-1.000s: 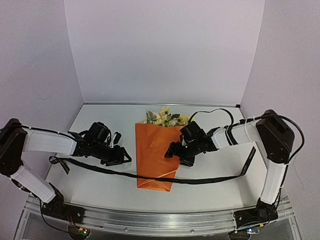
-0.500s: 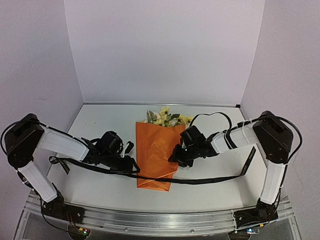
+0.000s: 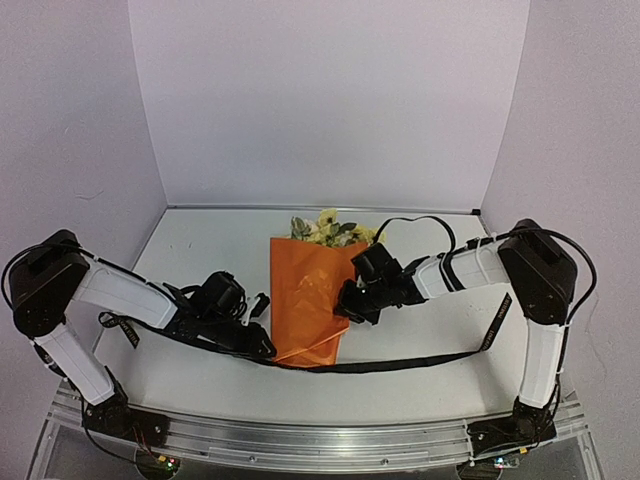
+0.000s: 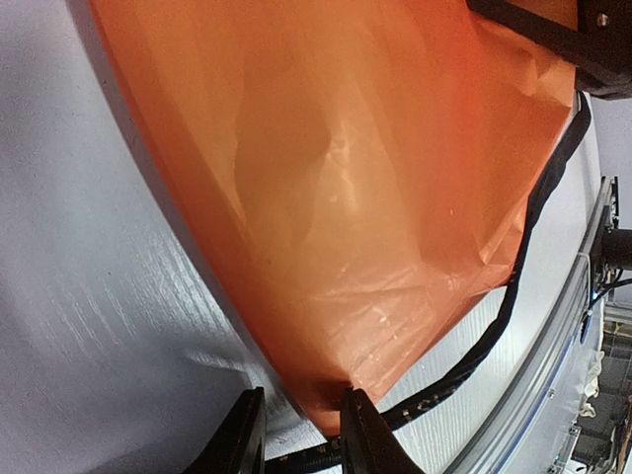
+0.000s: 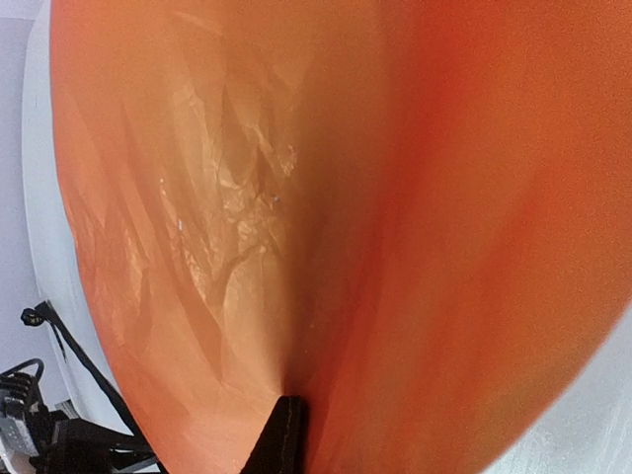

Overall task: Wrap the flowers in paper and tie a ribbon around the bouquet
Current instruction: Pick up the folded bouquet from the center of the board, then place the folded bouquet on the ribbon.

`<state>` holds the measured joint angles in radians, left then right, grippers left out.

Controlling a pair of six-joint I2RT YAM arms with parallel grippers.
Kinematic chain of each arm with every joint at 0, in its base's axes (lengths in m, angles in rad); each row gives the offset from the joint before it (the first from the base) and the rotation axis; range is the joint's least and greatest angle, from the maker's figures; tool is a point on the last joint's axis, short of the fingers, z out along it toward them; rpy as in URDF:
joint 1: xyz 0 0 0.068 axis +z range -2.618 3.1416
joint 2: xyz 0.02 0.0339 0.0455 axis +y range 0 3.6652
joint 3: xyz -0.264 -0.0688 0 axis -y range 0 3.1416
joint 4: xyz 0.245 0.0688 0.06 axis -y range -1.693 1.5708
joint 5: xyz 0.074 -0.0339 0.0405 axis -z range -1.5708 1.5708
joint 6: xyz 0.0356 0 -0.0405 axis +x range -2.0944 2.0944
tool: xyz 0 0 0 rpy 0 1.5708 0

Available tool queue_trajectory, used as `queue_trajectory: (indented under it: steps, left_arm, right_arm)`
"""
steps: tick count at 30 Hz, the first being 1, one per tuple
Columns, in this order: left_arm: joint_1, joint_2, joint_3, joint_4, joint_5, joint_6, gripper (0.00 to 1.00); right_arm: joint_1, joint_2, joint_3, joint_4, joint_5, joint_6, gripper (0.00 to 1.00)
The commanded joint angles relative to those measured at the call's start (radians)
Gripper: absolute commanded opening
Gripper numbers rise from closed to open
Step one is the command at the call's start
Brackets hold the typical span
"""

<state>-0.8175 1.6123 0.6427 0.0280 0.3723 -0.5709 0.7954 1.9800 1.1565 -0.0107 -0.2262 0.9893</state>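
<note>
Orange paper (image 3: 305,300) sits pinched in our right gripper (image 5: 281,434); our left gripper (image 4: 302,434), narrowly parted, must clamp the near corner squarely.

The left arm (image 3: 120,292) and the right arm (image 3: 470,268) are alike: smooth white tube links joined by bulky, rounded black joint housings. Each ends in a black wrist block that carries its tool, the left tool (image 3: 266,348) and the right tool (image 3: 345,305), both matt black. A thin black cable (image 3: 420,222) loops along the white links. Small black bases (image 3: 105,415) are bolted to a silver metal rail (image 3: 320,440) at the near edge of the tabletop (image 3: 200,240), with tiny coloured lights (image 3: 165,463) beside them. The left tool's fingers (image 4: 242,434) are narrow, black and round-tipped.
</note>
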Motion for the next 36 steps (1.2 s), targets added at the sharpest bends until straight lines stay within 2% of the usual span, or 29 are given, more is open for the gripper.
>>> queue_trajectory:
  steps: [1,5,9,17,31,36]
  left_arm:
    - [-0.009,-0.045,-0.018,0.015,0.010,0.021,0.28]
    - [-0.009,-0.062,-0.027,0.010,-0.021,0.009,0.29]
    - [-0.009,-0.114,-0.027,0.004,-0.084,-0.015,0.39]
    - [-0.009,-0.226,0.010,-0.091,-0.159,-0.029,0.47]
    - [-0.010,-0.257,-0.038,-0.120,-0.125,-0.061,0.37]
    - [-0.010,-0.252,-0.055,-0.127,-0.087,-0.079,0.29]
  right_arm:
    - [-0.013,0.022,0.076,-0.071,0.048,-0.020,0.08]
    - [-0.021,0.017,0.121,-0.145,0.048,-0.007,0.05]
    - [-0.024,0.005,0.155,-0.236,0.032,0.047,0.00]
    - [-0.023,-0.031,0.150,-0.303,-0.006,0.232,0.00]
    - [-0.019,-0.119,0.131,-0.348,-0.012,0.372,0.00]
    - [-0.013,-0.140,0.097,-0.333,-0.006,0.424,0.00]
